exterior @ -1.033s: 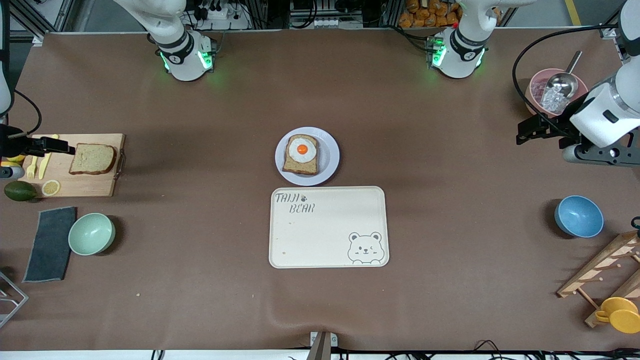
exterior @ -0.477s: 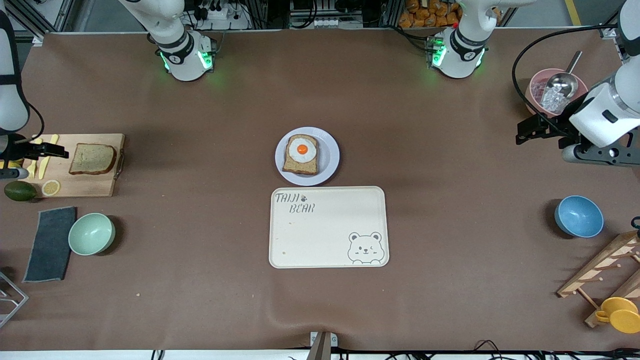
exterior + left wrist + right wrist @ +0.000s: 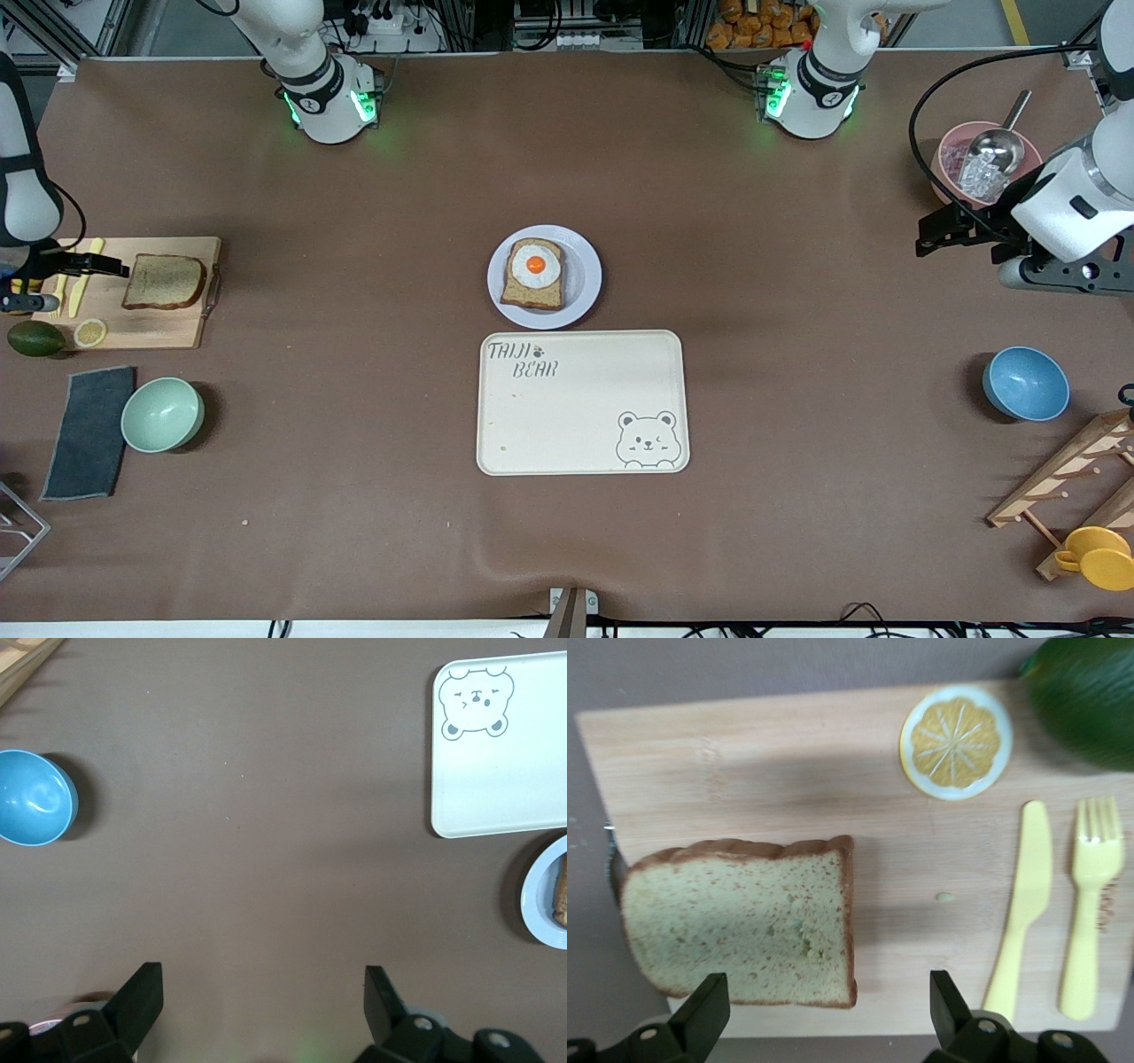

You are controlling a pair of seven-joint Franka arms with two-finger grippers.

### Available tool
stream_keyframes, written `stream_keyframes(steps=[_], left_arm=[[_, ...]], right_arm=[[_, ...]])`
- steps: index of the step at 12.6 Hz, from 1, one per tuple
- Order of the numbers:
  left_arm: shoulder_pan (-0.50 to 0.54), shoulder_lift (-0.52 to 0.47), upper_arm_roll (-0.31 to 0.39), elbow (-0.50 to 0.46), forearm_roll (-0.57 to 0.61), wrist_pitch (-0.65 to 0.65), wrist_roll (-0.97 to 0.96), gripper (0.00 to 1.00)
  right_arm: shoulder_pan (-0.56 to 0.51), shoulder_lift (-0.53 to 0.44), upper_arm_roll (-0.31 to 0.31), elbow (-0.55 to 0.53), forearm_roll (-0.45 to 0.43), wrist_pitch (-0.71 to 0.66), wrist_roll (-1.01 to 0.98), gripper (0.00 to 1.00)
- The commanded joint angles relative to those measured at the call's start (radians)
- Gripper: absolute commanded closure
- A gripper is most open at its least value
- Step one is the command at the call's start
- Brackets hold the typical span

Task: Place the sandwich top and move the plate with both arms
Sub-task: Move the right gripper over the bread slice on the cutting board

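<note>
The sandwich top (image 3: 164,281), a plain speckled slice, lies flat on a wooden cutting board (image 3: 151,328) at the right arm's end of the table. My right gripper (image 3: 120,264) hovers open over the board beside the slice. In the right wrist view the slice (image 3: 740,930) lies just ahead of the right gripper (image 3: 828,1019), with nothing between the fingers. The lavender plate (image 3: 586,283) sits mid-table and carries a bread slice with a fried egg (image 3: 534,270). My left gripper (image 3: 937,230) waits open over bare table beside a pink bowl (image 3: 950,155); from the left gripper (image 3: 261,997) the plate's edge (image 3: 536,904) shows.
A cream bear tray (image 3: 582,403) lies just nearer the camera than the plate. A yellow knife and fork (image 3: 75,279), and lemon slice (image 3: 89,332) lie on the board, with an avocado at its edge. A green bowl (image 3: 162,414), dark cloth (image 3: 89,432), blue bowl (image 3: 1025,383) and wooden rack (image 3: 1072,478) stand around.
The right gripper has shifted slightly back over the knife-and-fork end of the board, and more of the right forearm shows. The left arm has hardly moved.
</note>
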Motion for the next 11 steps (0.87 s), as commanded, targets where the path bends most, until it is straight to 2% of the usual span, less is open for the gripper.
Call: stream_keyframes(steps=[1, 11], left_arm=[[0.005, -0.003, -0.001, -0.001, -0.011, 0.006, -0.022, 0.0], [-0.003, 0.019, -0.003, -0.002, -0.019, 0.014, -0.022, 0.0]], right_arm=[[-0.022, 0.036, 0.019, 0.006, -0.021, 0.012, 0.054, 0.0], [-0.059, 0.102, 0.02, 0.009, -0.021, 0.003, 0.056, 0.0]])
